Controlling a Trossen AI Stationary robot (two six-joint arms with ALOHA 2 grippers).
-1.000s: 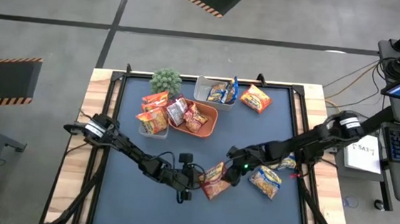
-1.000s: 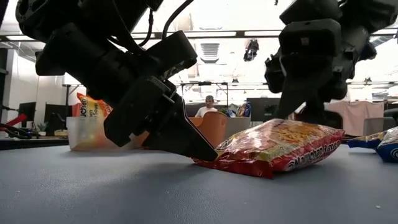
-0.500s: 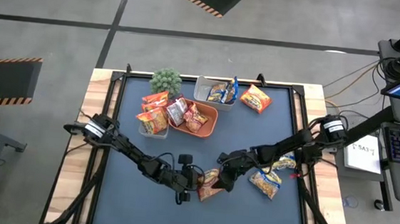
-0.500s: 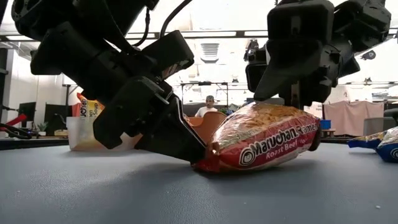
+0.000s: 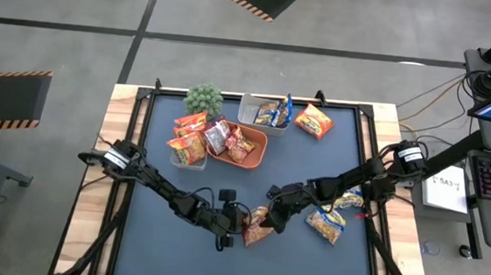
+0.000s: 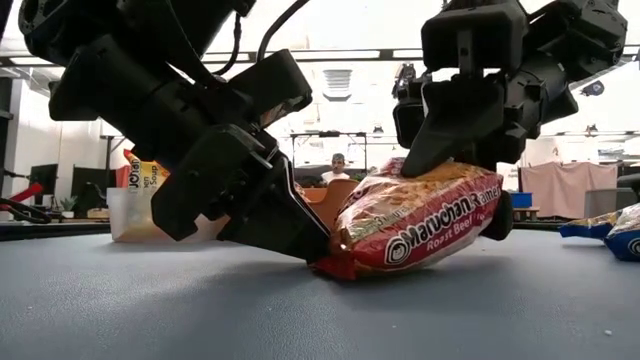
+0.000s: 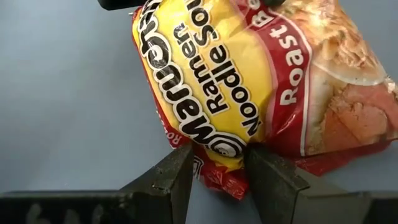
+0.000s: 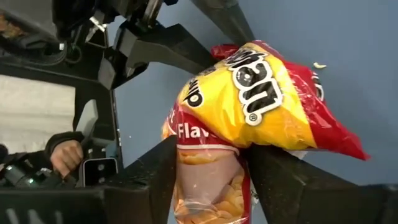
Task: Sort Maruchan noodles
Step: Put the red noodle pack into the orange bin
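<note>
Right now my 2 claws meet over 1 red Roast Beef packet [image 6: 420, 228] lying on the blue mat [image 5: 167, 237], on the side of the orange tray [image 5: 257, 152] nearest the low camera and well apart from it. My left gripper [image 7: 217, 171] comes in low from the left arm's side and pinches the packet's crimped seam; both fingers press against that red edge, so it is clamped on the packet. My right gripper [image 8: 208, 162] comes down from above at the packet's opposite end, its fingers [image 8: 165, 168] closed in against the wrapper's sides, and that end sits raised off the mat while the seam end stays down.

Seen from table height, the packet tilts, bulging between the 2 grips, and it looks puffed and creased. It is glossy, red at the borders with a yellow band carrying the Maruchan name and "Ramen Noodle Soup", plus a picture of noodles.

Just beside my right arm lie 2 blue-and-yellow packets [image 5: 325, 221]. Inside the tray sit several red packets [image 5: 238, 142]; orange packets [image 5: 188, 146] stand in a clear tub [image 5: 176, 159] touching the tray's side, and another clear tub [image 5: 252, 113] beyond the tray holds more, with 1 orange packet [image 5: 314, 121] lying near it.
</note>
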